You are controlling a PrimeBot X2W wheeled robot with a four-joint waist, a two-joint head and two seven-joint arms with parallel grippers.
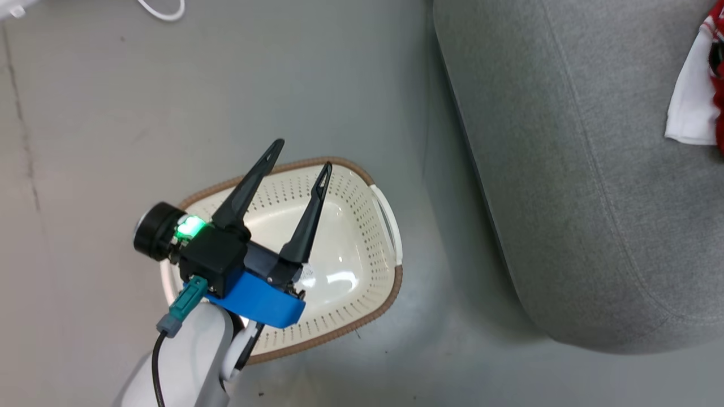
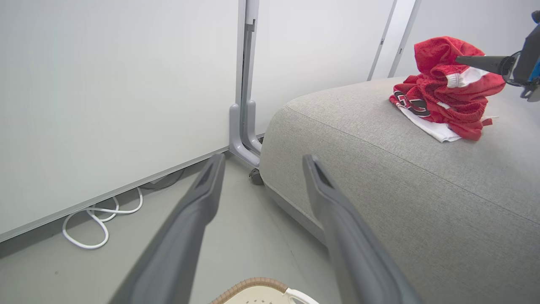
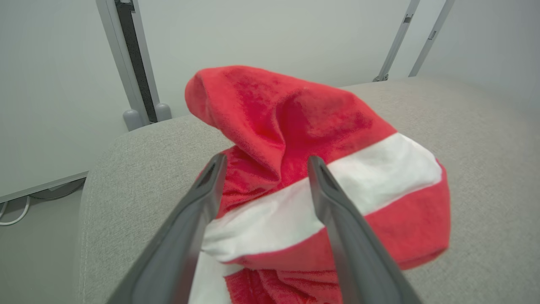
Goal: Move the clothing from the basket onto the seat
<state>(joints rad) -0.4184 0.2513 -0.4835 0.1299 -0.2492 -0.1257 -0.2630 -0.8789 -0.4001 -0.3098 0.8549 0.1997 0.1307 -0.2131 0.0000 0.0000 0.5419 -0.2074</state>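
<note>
Grey seat (image 2: 379,190) carries clothing (image 2: 438,95), heaped in left wrist view.

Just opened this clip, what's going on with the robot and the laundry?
The robot is shifting laundry from a basket to a sofa. The red and white clothing lies piled on the grey seat, and the right gripper is open right at the top of that pile. The left gripper hangs open above the basket on the floor, and no garment shows inside it. The job looks about done.
</note>
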